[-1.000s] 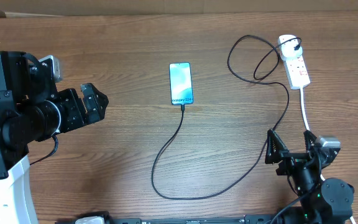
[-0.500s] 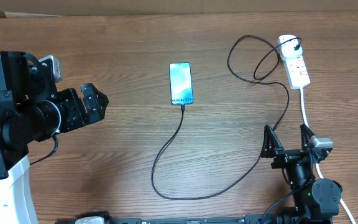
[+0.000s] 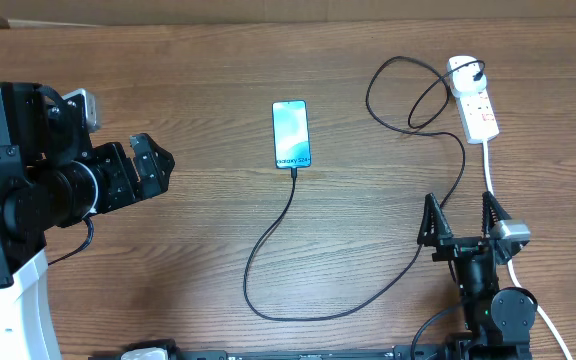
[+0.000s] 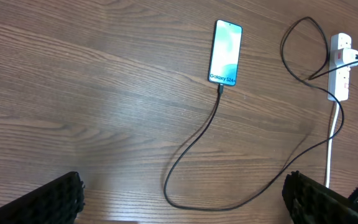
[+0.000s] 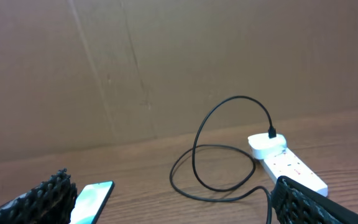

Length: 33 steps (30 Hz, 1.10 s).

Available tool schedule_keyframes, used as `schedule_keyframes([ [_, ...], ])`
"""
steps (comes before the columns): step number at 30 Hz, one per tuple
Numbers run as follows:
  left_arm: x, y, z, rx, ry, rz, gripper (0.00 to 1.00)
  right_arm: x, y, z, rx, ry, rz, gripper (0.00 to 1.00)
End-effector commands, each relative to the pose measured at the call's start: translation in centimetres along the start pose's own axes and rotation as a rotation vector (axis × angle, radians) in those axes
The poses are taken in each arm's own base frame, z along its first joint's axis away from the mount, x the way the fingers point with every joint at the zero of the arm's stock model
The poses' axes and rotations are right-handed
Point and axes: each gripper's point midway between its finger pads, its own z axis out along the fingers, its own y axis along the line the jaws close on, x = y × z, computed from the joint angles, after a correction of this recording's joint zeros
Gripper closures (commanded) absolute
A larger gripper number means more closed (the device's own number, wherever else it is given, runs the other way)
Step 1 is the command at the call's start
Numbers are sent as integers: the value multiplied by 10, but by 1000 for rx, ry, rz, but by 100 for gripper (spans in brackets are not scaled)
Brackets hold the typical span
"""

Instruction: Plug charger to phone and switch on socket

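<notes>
- Wood-grain table [image 3: 198, 60], brown, carries all items below.
- Cardboard wall [image 5: 166, 62], brown, creased, stands behind the table's far edge; seen best in right wrist view.
- left gripper [image 3: 158, 163], black, at table's left side on a bulky black arm w/ white base. Jaws spread wide, nothing between them. Well apart from phone.
- right gripper [image 3: 458, 207], black, near table's front-right edge. Jaws spread wide, nothing held. Black cable passes just beside its left finger [image 3: 429, 218], white cord [image 3: 490, 175] beside its right finger; contact w/ either: cannot tell.
- charger [image 3: 268, 235], long thin black cable. Plug end sits in far end of socket, then a loop beside it, then a wide U across table front up to phone. Connector tip [image 3: 293, 171] meets phone's near short end.
- socket [image 3: 478, 110], white strip w/ red marks, far-right of table, lying flat. Switch position too small to tell.
- phone [image 3: 291, 133], slim, screen up, lit pale blue, approx. table centre, "Galaxy S24+" at near short end.
</notes>
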Motion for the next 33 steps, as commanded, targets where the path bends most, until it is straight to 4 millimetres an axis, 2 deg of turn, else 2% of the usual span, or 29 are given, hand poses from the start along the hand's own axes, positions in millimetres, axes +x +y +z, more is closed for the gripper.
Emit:
schedule_keyframes([
  [1, 0, 1, -1, 0, -1, 16, 0, -1, -3, 0, 17, -15, -28, 0],
  [6, 0, 1, -1, 0, -1, 16, 0, 6, -3, 0, 13, 13, -119, 0],
  [11, 0, 1, -1, 0, -1, 16, 0, 32, -6, -2, 13, 119, -158, 0],
  [22, 0, 1, -1, 0, -1, 16, 0, 32, -9, -2, 28, 122, -252, 0],
  [33, 0, 1, -1, 0, -1, 16, 0, 32, -10, -2, 32, 121, -249, 0],
])
